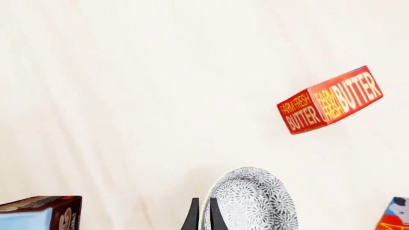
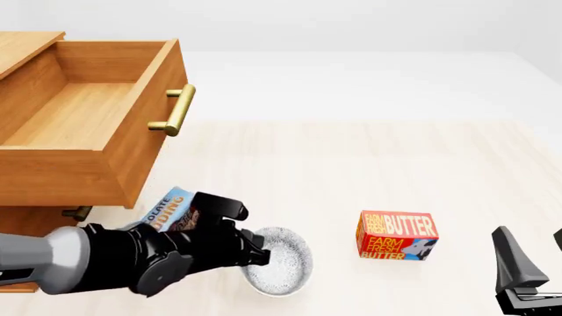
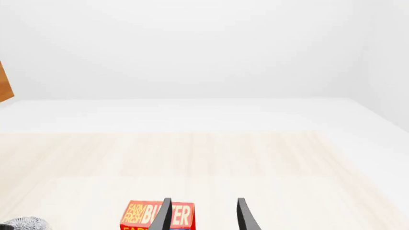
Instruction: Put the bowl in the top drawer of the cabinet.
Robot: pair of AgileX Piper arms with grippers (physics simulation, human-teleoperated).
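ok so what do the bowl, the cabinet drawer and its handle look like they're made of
Bowl: looks like glazed ceramic, white with a fine dark speckled floral pattern. It is a simulator render, so this is a guess from the look.
Top drawer: light-brown wood with visible grain, matte finish.
Handle: seems brass or similar metal, a golden bar with a soft sheen.

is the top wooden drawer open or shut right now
Open: the light-brown wooden top drawer is pulled out, its bare inside visible.
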